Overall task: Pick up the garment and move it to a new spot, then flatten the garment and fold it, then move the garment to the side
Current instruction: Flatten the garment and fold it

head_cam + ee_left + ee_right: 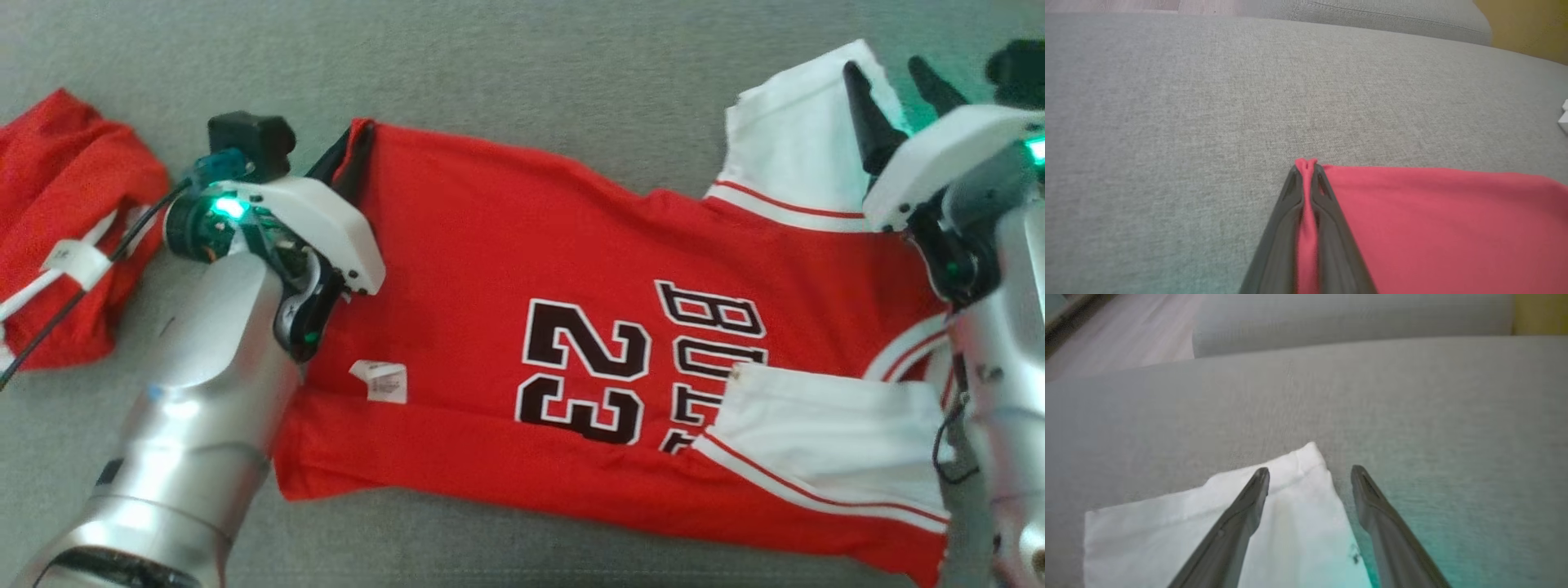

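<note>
My left gripper (1305, 169) is clamped shut on the hem corner of the red garment (490, 269), which lies flat on the grey cushion (571, 65). My right gripper (1309, 471) stands wide open, empty, over its white sleeve (1290, 522).

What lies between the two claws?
In the head view, the red jersey stretches between them: the left gripper pinches its corner, the right gripper hovers open over its white sleeve.

Crumpled red cloth (65, 220) on grey cushion (522, 65)
</note>
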Controlling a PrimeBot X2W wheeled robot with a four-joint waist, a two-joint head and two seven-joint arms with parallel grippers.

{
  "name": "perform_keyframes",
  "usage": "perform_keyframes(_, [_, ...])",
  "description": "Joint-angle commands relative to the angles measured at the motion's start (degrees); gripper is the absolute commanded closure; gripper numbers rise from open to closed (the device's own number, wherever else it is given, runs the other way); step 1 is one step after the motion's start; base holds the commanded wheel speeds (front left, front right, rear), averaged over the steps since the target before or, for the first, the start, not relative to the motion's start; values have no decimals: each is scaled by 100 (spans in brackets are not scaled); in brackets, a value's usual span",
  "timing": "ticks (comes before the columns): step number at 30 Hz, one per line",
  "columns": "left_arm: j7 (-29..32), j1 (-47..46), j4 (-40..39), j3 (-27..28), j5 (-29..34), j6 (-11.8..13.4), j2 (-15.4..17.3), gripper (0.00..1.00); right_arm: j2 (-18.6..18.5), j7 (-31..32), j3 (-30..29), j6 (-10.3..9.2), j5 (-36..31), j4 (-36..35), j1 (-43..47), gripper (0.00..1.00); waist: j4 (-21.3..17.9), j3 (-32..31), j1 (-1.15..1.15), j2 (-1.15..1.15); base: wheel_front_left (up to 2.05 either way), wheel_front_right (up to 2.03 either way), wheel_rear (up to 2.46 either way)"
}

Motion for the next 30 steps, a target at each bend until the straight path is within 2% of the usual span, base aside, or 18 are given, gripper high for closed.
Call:
perform_keyframes(1, [-64, -190, -4, 133, 40, -7, 137, 100, -116, 127, 221, 22, 48, 115, -163, 0, 131, 74, -1, 0, 0, 0, 0])
perform_keyframes(4, [-144, -217, 93, 103, 8, -46, 67, 100, -229, 452, 460, 22, 126, 715, -412, 0, 210, 65, -1, 0, 0, 0, 0])
perform_keyframes(5, [-167, -214, 127, 94, -4, -59, 52, 100, -247, 578, 528, 22, 170, 864, -463, 9, 221, 48, -1, 0, 0, 0, 0])
perform_keyframes(6, [-187, -211, 159, 85, -14, -70, 44, 100, -261, 670, 589, 22, 227, 965, -507, 51, 228, 29, -1, 0, 0, 0, 0])
perform_keyframes(7, [-210, -203, 193, 84, -31, -80, 39, 100, -278, 744, 645, 22, 287, 1036, -538, 100, 231, 3, -1, 0, 0, 0, 0])
perform_keyframes(10, [-300, -162, 290, 103, -83, -102, 54, 100, -349, 887, 811, 22, 435, 1131, -575, 100, 209, -108, -1, 0, 0, 0, 0])
perform_keyframes(14, [-475, -139, 329, 151, -101, -89, 102, 100, -461, 609, 871, 22, 506, 977, -622, 100, 178, -239, -1, 0, 0, 0, 0])
perform_keyframes(16, [-728, -109, 298, 220, -101, -38, 175, 100, -529, 146, 853, 22, 569, 683, -616, 100, 142, -425, -1, 0, 0, 0, 0])
perform_keyframes(20, [-1065, 17, 101, 354, -125, 54, 327, 100, -589, -326, 676, 22, 649, 145, -401, 100, 87, -733, -1, 0, 0, 0, 0])
perform_keyframes(25, [-1268, 510, -445, 469, -168, 200, 573, 100, -518, -496, 420, 22, 616, -786, 371, 100, -19, -1098, -1, 0, 0, 0, 0])
perform_keyframes(30, [-1243, 1540, -1323, 593, -381, 392, 772, 100, -275, -319, 196, 22, 584, -1927, 1819, 100, -110, -1324, -1, 0, 0, 0, 0])
